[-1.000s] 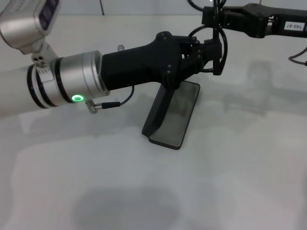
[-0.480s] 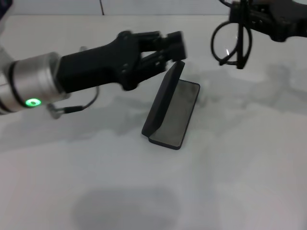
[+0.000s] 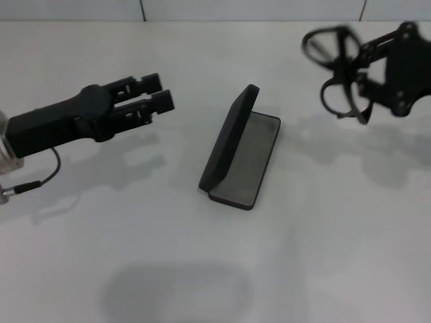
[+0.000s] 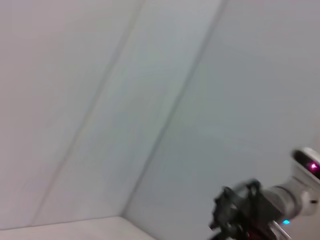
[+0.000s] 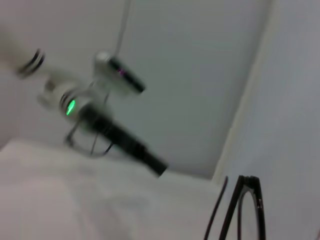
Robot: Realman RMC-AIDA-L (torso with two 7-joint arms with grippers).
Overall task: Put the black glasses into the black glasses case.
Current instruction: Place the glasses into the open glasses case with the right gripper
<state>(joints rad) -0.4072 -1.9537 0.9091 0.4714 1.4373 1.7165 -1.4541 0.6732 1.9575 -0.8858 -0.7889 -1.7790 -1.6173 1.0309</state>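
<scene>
Black glasses [image 3: 337,74] hang clamped in the right claw [image 3: 367,77], up off the white table [image 3: 323,256]. To that claw's left, well apart, the case [image 3: 241,151] lies open with its lid raised. Left of the case, the left claw [image 3: 158,101] hovers empty, fingers narrowly parted.

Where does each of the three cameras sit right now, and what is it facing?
Head: above, looking down on the table, open case, left gripper, right gripper holding the glasses.
Left wrist: tipped up toward the walls; right arm shows far off.
Right wrist: faces across; left arm beyond.
Shared: glasses also show in the right wrist view.
</scene>
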